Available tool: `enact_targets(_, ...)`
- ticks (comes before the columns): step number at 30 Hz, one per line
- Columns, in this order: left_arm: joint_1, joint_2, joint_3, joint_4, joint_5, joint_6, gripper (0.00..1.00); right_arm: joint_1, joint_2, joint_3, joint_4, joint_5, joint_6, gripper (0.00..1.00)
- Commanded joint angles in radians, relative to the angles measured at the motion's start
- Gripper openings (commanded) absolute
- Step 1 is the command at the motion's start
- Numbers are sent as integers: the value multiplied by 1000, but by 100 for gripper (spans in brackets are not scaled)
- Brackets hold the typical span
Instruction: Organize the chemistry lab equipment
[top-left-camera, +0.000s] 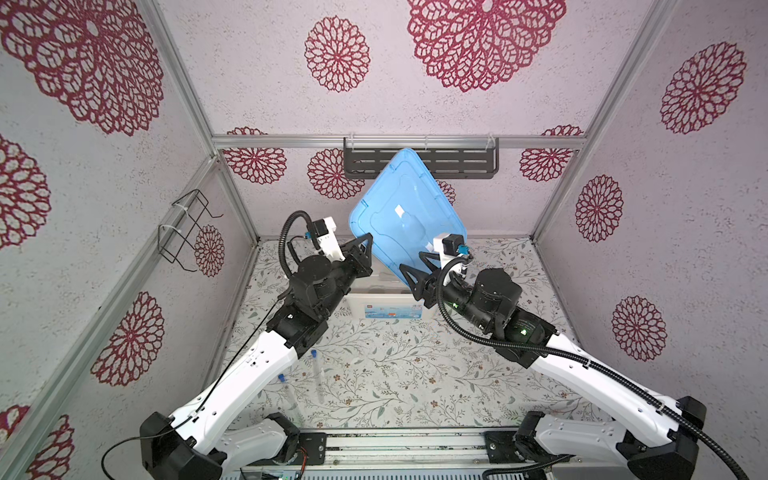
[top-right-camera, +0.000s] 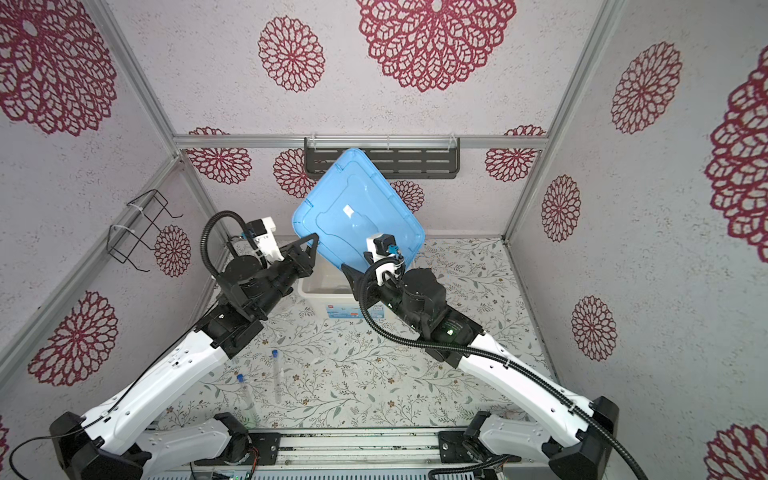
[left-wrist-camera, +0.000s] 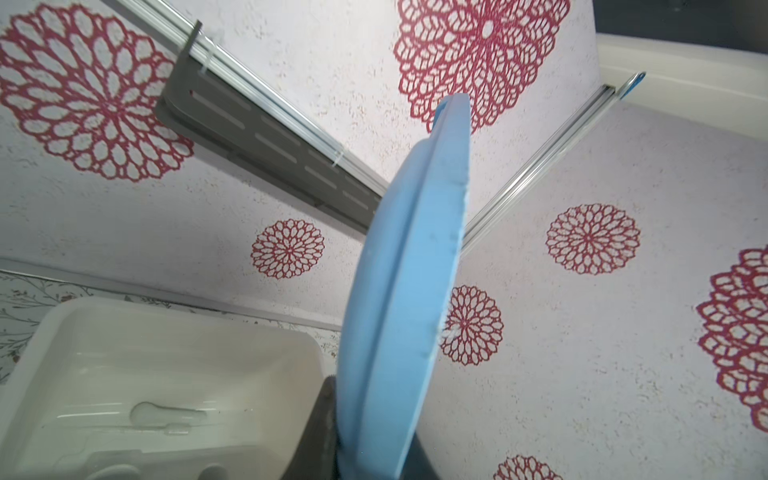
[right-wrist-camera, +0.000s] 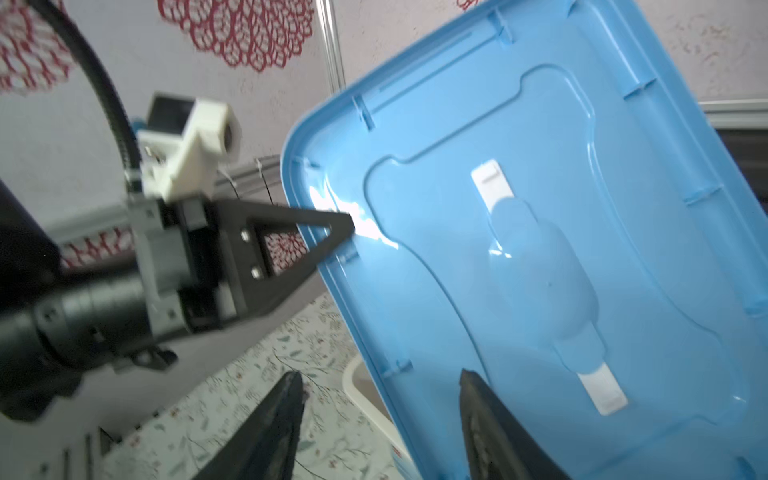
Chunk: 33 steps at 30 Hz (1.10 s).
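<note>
Nearest the front rail lie the inner tube (top-left-camera: 317, 376) and the outer tube (top-left-camera: 286, 395), both slim, clear and blue-capped. They rest side by side but apart on the floral tabletop (top-left-camera: 415, 374), well in front of the left pincer (top-left-camera: 368, 239) and beside that arm's white forearm.

Below both pincers sits the white bin (top-left-camera: 386, 307), open. The left wrist view shows faint clear shapes (left-wrist-camera: 166, 415) on its floor — too indistinct to name.

The left pincer is clenched on the rim of the blue lid (top-left-camera: 399, 208), which stands tilted on edge above the bin. The lid's upper corner shows in front of the dark wall shelf (top-left-camera: 419, 162) in both top views. The right pincer (right-wrist-camera: 380, 384) is released — its jaws stand spread, with the lid's lower edge between them and no visible squeeze.

In front of the right pincer and between the two arms, the tabletop lies bare across the middle.
</note>
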Motion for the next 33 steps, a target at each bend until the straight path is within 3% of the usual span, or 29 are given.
enact_targets(1, 43, -43, 42, 8, 26, -41, 4, -112, -21, 56, -145, -134, -40, 70)
enact_targets(2, 62, -50, 50, -14, 17, -56, 3, -223, -10, 82, -179, -278, 60, 72)
enact_targets(4, 105, -57, 66, -49, 47, -109, 2, -394, -39, 25, -92, -445, 237, 74)
enact_targets(8, 191, -68, 78, -50, 127, -262, 0, -604, -71, -57, 47, -631, 479, 76)
enact_targets(11, 226, -63, 87, -38, 201, -381, 0, -686, -49, -113, 229, -757, 697, 76)
enact_targets(16, 233, -60, 58, 14, 273, -520, 0, -699, 40, -174, 714, -872, 1102, 82)
enact_targets(19, 234, -55, 38, 49, 306, -560, 0, -701, 86, -159, 748, -855, 1181, 83)
enact_targets(24, 233, -54, 12, 60, 332, -598, 1, -694, 129, -129, 750, -838, 1199, 80)
enact_targets(29, 237, -53, -25, 87, 334, -631, 2, -670, 181, -139, 941, -830, 1308, 66)
enact_targets(33, 241, -45, -47, 106, 339, -660, 0, -626, 217, -133, 983, -810, 1329, 54)
